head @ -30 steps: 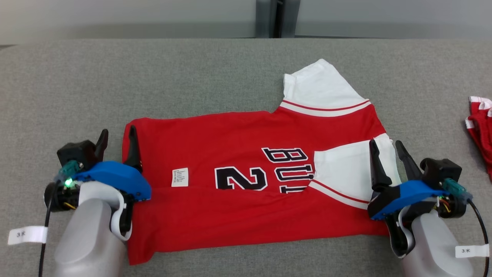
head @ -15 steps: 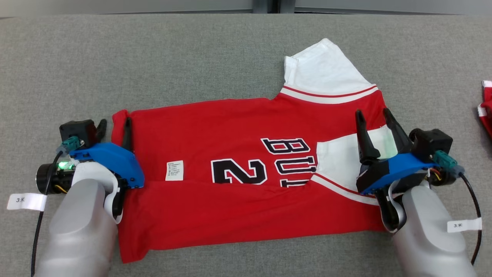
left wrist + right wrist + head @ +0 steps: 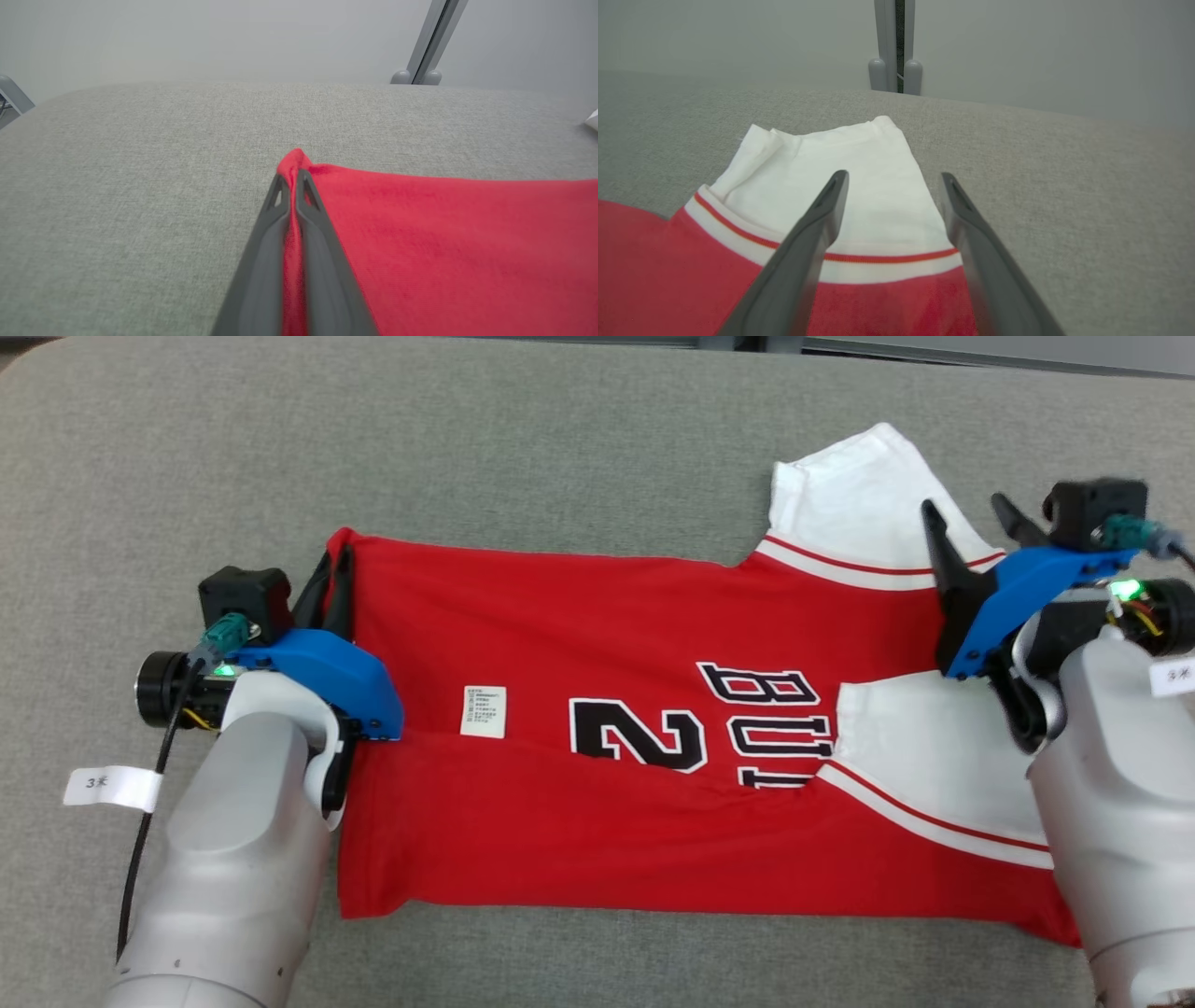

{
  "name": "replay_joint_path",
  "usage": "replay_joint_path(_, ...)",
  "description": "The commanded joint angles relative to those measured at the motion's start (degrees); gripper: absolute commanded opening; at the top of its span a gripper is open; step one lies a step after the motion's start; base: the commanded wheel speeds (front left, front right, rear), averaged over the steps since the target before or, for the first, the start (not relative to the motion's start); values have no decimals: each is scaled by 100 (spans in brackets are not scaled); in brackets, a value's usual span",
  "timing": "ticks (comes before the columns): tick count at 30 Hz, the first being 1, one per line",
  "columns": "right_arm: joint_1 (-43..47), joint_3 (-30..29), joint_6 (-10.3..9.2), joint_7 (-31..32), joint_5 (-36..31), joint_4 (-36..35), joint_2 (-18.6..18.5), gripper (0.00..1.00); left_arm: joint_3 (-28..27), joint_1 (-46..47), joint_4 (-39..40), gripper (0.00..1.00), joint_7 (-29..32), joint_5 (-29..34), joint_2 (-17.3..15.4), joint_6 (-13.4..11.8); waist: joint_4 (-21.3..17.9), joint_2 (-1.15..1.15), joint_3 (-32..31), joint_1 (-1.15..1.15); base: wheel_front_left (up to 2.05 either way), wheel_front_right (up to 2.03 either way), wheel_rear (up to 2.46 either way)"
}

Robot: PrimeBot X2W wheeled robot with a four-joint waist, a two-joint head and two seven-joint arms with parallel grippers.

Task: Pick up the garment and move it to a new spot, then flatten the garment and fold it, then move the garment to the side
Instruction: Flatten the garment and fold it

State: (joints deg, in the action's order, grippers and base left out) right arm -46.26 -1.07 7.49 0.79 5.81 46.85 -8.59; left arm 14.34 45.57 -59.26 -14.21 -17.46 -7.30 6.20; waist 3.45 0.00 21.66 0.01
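Red garment (image 3: 607, 644): left gripper (image 3: 334, 560) is pinching its far corner, right gripper (image 3: 962, 504) is hovering, fingers wide, over white sleeve (image 3: 859, 485).

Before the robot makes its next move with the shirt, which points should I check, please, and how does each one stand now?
1. Left tool shut on the garment: ok, the far left corner is pinched between its fingers.
2. Right tool holding cloth: not ok, its jaws stand open over the far sleeve.
3. Right tool touching that sleeve: cannot tell.
4. Near sleeve folded in over the body: ok.
5. Far sleeve folded in: not ok, it lies spread on the table beyond the body.
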Motion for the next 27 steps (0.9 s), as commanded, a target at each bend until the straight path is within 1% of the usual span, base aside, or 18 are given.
replay_joint_path(1,-216,-63,0,137,0,88,-85,100,44,92,65,0,-40,31,18,22,156,0,101,-1,0,0,0)
replay_joint_path(7,-910,-291,0,813,-252,562,-448,100,299,-33,391,0,-86,14,237,83,541,0,268,-1,0,0,0)
replay_joint_path(11,-1282,-426,0,1118,-497,812,-577,100,477,-57,577,0,-97,-48,331,111,744,0,395,-1,0,0,0)
replay_joint_path(15,-1506,-628,0,1277,-732,1027,-655,100,661,-52,717,0,-99,-149,391,129,898,0,505,-1,0,0,0)
replay_joint_path(21,-1622,-1077,0,1390,-1084,1212,-543,100,883,-52,954,0,-101,-311,428,128,1009,0,635,-1,0,0,0)
replay_joint_path(22,-1630,-1126,0,1420,-1142,1242,-511,94,907,-52,982,0,-101,-335,430,128,1013,0,652,-1,0,0,0)
replay_joint_path(23,-1629,-1166,0,1419,-1188,1264,-481,49,923,-51,1010,0,-101,-357,430,129,1016,0,668,-1,0,0,0)
replay_joint_path(24,-1629,-1187,0,1423,-1227,1294,-445,17,937,-48,1033,0,-102,-378,431,129,1018,0,682,-1,0,0,0)
replay_joint_path(25,-1628,-1208,0,1426,-1266,1314,-420,0,945,-50,1047,0,-102,-390,432,130,1017,0,693,-1,0,0,0)
replay_joint_path(27,-1674,-1267,0,1219,-1359,1219,-456,0,955,-45,1074,0,-102,-417,431,130,1015,0,718,-1,0,0,0)
